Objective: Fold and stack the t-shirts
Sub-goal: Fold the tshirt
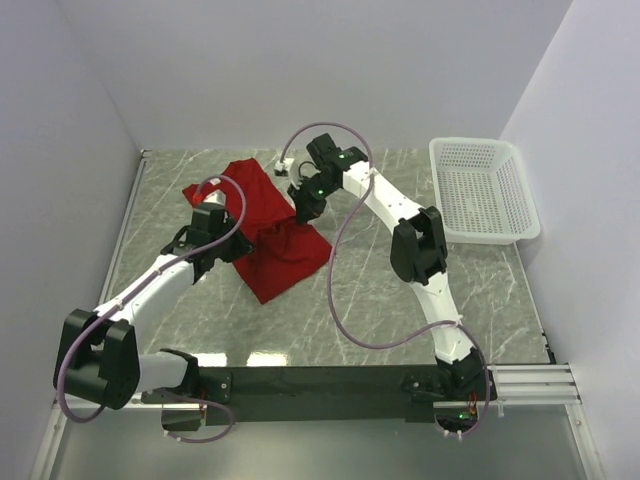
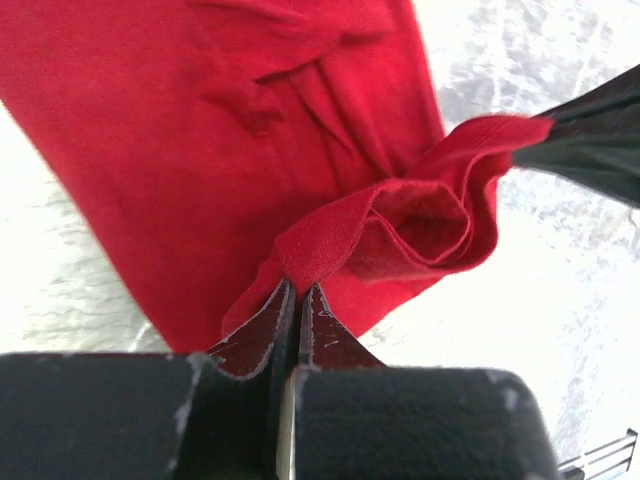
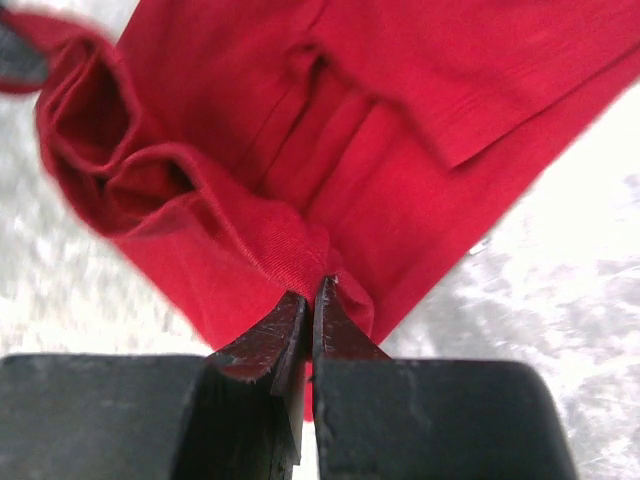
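T-shirt (image 1: 285, 262), deep red, lies on the grey table (image 1: 500, 290), a bit left of the middle. Part of it is flat on the table and part is lifted up in a bunched fold. The left gripper (image 2: 297, 292) has its jaws pinched tight on one end of that fold. The right gripper (image 3: 312, 297) has its jaws pinched tight on the other end. The two grippers are near each other, and the red cloth hangs in a loose loop between them. A white basket (image 1: 485, 190) full of little holes sits at the far right of the table, well apart from the T-shirt.
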Action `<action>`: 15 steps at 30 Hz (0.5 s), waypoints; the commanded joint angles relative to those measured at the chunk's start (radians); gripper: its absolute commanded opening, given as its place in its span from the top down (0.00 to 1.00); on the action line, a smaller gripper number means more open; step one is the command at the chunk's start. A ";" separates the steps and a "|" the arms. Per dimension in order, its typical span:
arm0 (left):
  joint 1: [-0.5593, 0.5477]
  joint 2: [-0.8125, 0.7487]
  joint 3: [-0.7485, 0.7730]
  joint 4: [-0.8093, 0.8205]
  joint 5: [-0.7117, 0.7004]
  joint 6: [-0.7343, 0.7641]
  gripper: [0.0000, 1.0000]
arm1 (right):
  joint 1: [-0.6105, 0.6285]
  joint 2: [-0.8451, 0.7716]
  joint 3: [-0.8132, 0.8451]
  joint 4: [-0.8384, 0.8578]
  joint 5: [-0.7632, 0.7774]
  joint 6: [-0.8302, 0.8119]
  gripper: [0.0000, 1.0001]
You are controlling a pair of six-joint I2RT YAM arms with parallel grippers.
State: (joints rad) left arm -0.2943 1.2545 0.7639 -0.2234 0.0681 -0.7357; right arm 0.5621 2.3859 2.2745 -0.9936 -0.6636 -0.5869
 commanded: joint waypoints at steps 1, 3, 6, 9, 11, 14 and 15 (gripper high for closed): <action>0.039 -0.001 0.026 0.004 0.029 0.021 1.00 | 0.021 0.035 0.086 0.134 0.048 0.159 1.00; 0.056 0.002 0.022 0.007 0.030 0.021 1.00 | 0.025 0.056 0.109 0.162 0.070 0.223 1.00; 0.095 0.014 0.023 0.010 0.030 0.025 1.00 | 0.039 0.075 0.120 0.210 0.119 0.280 1.00; 0.124 0.046 0.035 0.012 0.041 0.039 0.99 | 0.045 0.084 0.118 0.253 0.134 0.311 1.00; 0.133 0.071 0.041 0.021 0.047 0.047 1.00 | 0.051 0.088 0.118 0.276 0.150 0.318 1.00; 0.145 0.104 0.060 0.032 0.053 0.055 1.00 | 0.058 0.094 0.120 0.308 0.176 0.337 1.00; 0.147 0.112 0.070 0.035 0.056 0.058 0.99 | 0.058 0.101 0.129 0.314 0.191 0.346 1.00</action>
State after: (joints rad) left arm -0.1566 1.3521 0.7742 -0.2295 0.0978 -0.7101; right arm 0.6098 2.4657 2.3470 -0.7650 -0.5182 -0.2924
